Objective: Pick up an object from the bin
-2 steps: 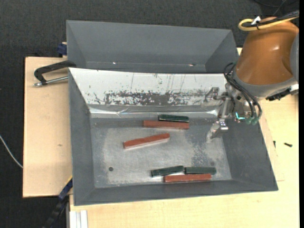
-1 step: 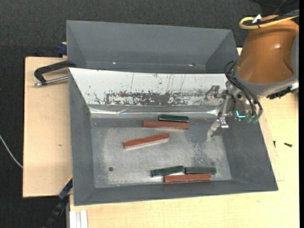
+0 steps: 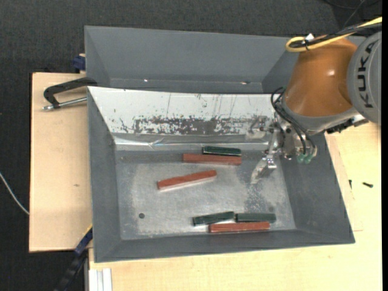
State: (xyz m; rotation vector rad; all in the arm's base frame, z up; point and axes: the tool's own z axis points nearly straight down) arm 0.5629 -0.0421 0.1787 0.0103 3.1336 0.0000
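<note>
Grey bin [image 3: 103, 162], arm [image 3: 321, 77] in from the right. Gripper [image 3: 267, 163] sits low over bare floor on the right side; can't tell if it's open or closed. Nearest things, just left of it: rear red-brown bar [image 3: 212, 159] touching rear dark green bar [image 3: 222, 151]. Centre red-brown bar [image 3: 187, 180] lies further left.

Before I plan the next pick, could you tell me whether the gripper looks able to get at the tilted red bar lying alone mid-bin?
Probably yes: the red bar lies flat and apart from the other bars, and only bare bin floor separates it from the gripper hanging to its right.
</note>
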